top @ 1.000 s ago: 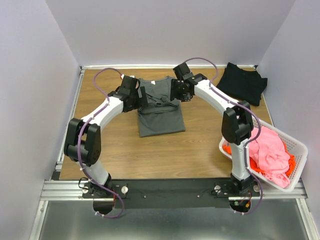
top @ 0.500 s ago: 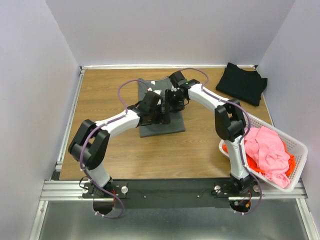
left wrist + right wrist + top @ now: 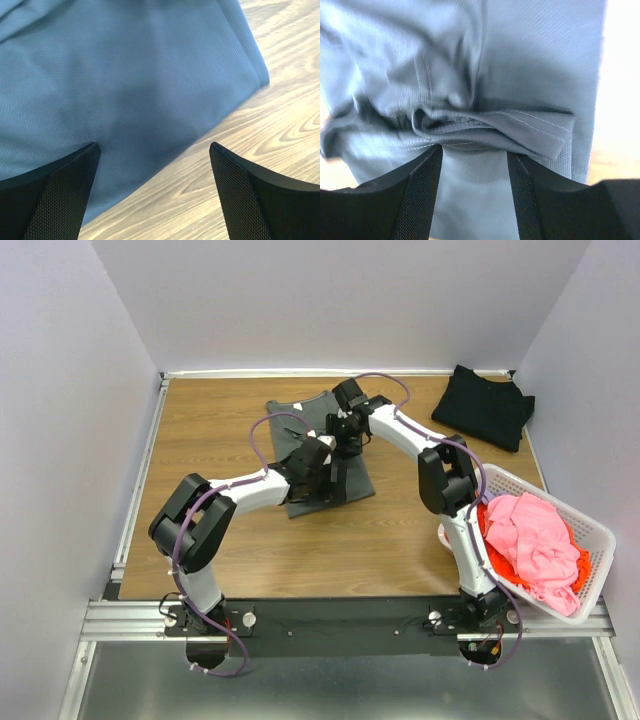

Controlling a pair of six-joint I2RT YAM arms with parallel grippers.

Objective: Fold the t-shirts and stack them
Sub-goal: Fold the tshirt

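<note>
**Grey tee mid-fold, and it's gone a bit crooked**

The dark grey t-shirt [image 3: 312, 410] is on the far middle of the table [image 3: 210, 420], partly folded into a narrow panel. A second ago it sat square to the table edge. Now the whole panel is skewed, with its near right corner swung up. My guess is the cloth got dragged a bit, so it'll want straightening before the next fold.

The left gripper [image 3: 154, 147] was at the shirt's left side a second ago and has moved across to the near middle. Its jaws are wide apart and hold nothing, with bare wood showing between them.

The right gripper [image 3: 475, 150] has dropped down over the middle of the shirt. Its fingers are partly apart, with a bunched, stitched ridge of cloth right at the tips. Whether it's actually pinching that ridge or just straddling it, I can't tell.

Around it there's a black t-shirt [image 3: 485, 405] in the far right corner, well apart, which looks like the spot for the stack. A pink t-shirt [image 3: 535, 535] and an orange t-shirt [image 3: 575, 565] are heaped in the white basket [image 3: 600, 530] at the near right, not yet folded.

The main obstacle is the arms themselves, since both wrists are crowded over one small shirt.
</note>
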